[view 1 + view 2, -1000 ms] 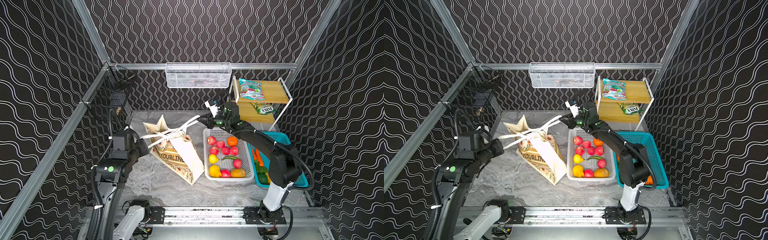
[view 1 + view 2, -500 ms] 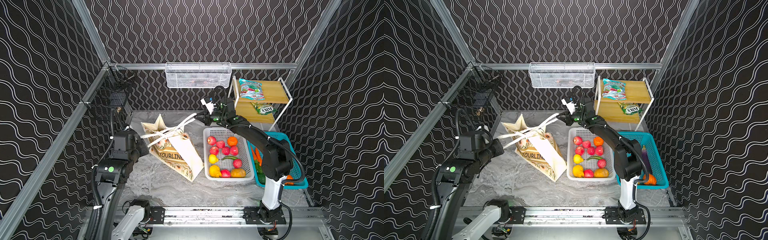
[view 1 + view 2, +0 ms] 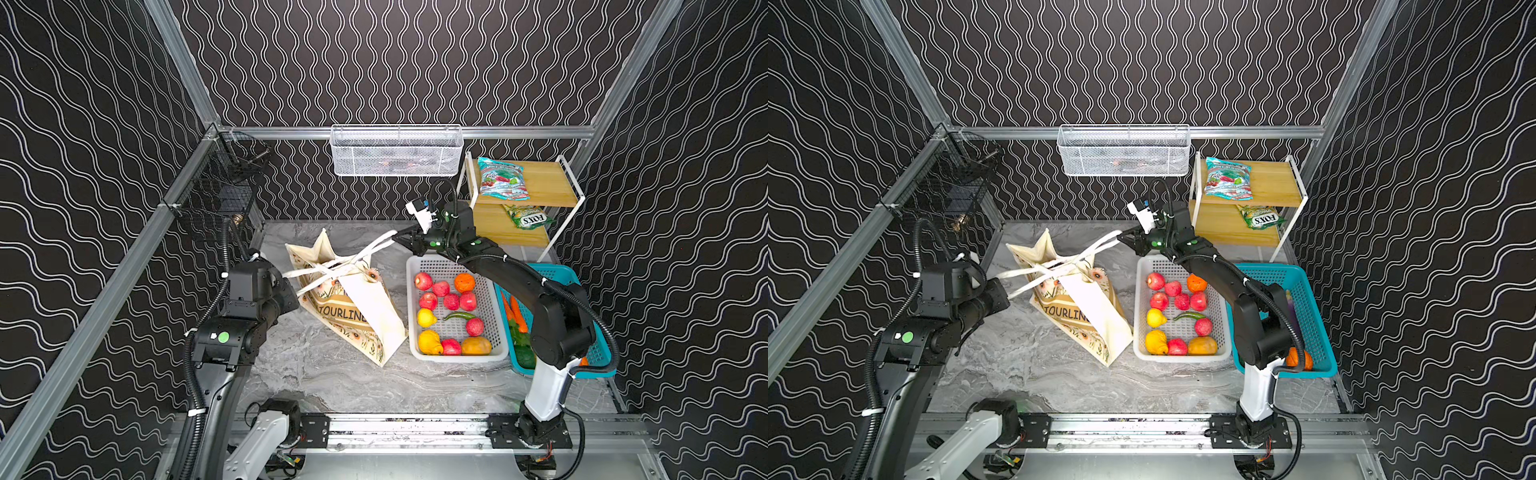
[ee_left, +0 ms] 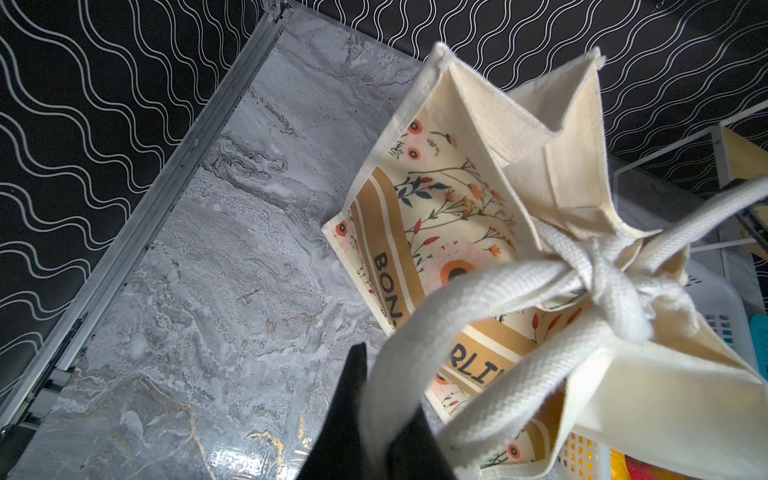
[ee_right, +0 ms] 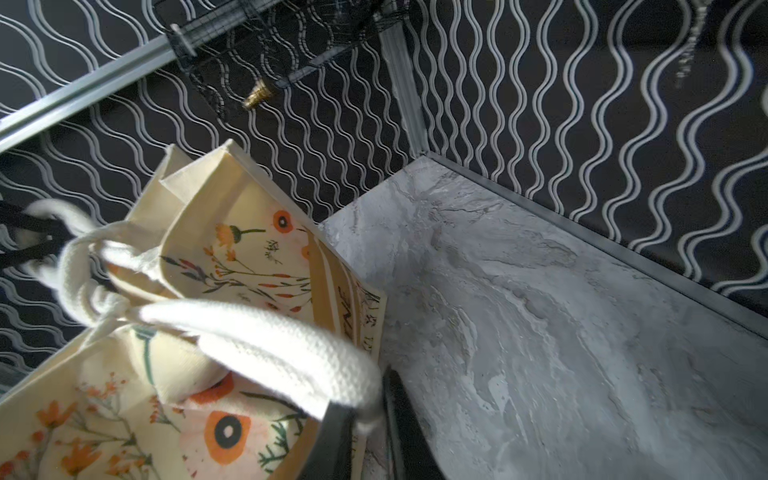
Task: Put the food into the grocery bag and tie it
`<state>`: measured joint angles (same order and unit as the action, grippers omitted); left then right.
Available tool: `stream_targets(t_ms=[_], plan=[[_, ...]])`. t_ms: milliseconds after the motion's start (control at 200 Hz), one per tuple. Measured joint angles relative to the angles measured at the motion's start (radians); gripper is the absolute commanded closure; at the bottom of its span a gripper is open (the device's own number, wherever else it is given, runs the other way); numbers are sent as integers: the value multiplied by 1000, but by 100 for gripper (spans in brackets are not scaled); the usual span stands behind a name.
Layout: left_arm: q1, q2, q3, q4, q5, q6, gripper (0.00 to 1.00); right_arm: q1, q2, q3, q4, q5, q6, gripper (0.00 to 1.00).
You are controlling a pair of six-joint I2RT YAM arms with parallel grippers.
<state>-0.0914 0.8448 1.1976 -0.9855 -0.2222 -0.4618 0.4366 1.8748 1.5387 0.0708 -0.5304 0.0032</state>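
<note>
- Left pincer (image 4: pixel 376 399): the jaws are clamped on the left strap loop (image 4: pixel 478 291). The strap fills the gap and runs straight out from the tips.
- Right pincer (image 5: pixel 365 411): the jaws are together on the right strap loop (image 5: pixel 270 332), which sits between both fingers.
- Purpose of the hold, as a judgement: each pincer draws its loop away from the other, so the straps cinch over the bag's mouth. This is the tying step.
- Knot (image 4: pixel 611 291): lies between the two pincers, where the white straps cross. It appears formed but not fully snug.
- Grocery bag (image 3: pixel 353 307): sits below the knot, between the pincers, on its base on the table (image 3: pixel 332 374).
  - Its long axis runs base to mouth, with the mouth pointing up toward the pincers.
  - The line of pull crosses that axis.
  - Slight lean cannot be ruled out.
  - The contents are hidden.
- White basket (image 3: pixel 457 357): under the right pincer's arm, just beside the bag. It holds toy fruit (image 3: pixel 440 291).
- Wooden shelf (image 3: pixel 548 183): behind the right pincer. It carries the teal packet (image 3: pixel 500 178) above and the FOX'S packet (image 3: pixel 528 216) below. All this food lies outside the bag.
</note>
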Motion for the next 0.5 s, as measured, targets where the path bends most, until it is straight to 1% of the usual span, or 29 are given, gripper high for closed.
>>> stream_targets(t_ms=[5,55,95,130,290,396,501], plan=[[2,0,0,-8,-14,0,95,-4,-2,-2,3,26,1,79],[13,-7,0,-85,-103,-4,92,-34,-8,-11,22,143,6,76],[11,-11,0,-115,-122,-3,90,-49,-14,-23,26,233,8,73],[11,-10,0,-126,-138,-3,87,-45,-19,-32,26,273,7,72],[12,-2,0,-140,-163,-3,71,-21,-40,-54,31,350,4,69],[12,-7,0,-146,-162,-3,64,-26,-62,-67,37,386,4,67],[12,-8,0,-145,-155,-2,59,-14,-84,-75,42,390,4,65]])
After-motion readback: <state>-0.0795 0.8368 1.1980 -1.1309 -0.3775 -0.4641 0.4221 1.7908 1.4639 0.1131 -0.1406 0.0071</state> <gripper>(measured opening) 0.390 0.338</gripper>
